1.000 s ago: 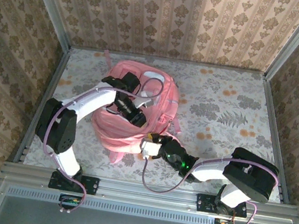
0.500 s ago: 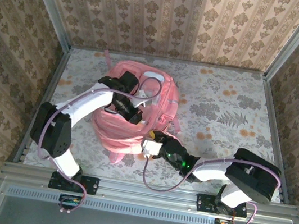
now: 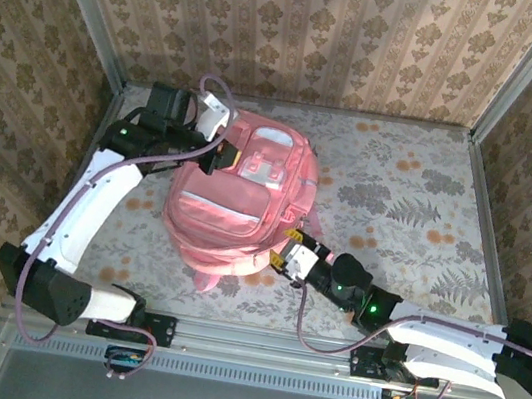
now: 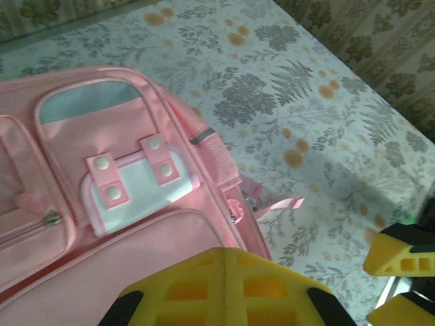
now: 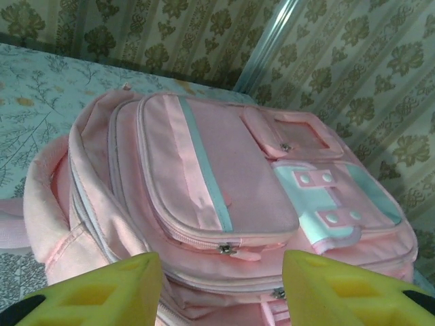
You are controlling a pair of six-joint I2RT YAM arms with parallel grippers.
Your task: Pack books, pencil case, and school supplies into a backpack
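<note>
The pink backpack (image 3: 241, 196) lies flat on the table with its front pockets facing up and its zips closed. It is also visible in the left wrist view (image 4: 102, 170) and the right wrist view (image 5: 224, 183). My left gripper (image 3: 218, 159) hangs over the backpack's back-left part, and its yellow fingers (image 4: 228, 261) are pressed together with nothing between them. My right gripper (image 3: 283, 250) stands open at the backpack's near right corner. Its jaws (image 5: 221, 285) are spread wide and empty, facing the front pocket. The books, pencil case and school supplies are hidden from view.
The floral tablecloth (image 3: 407, 202) stretches bare to the right of the backpack. Metal frame rails (image 3: 478, 203) and wallpapered walls close the table in on three sides. A pink strap (image 4: 282, 204) trails onto the cloth beside the backpack.
My left arm has lifted off the backpack's middle and swung to the back left, its gripper now shut. My right gripper has let go, opened and drawn back slightly.
</note>
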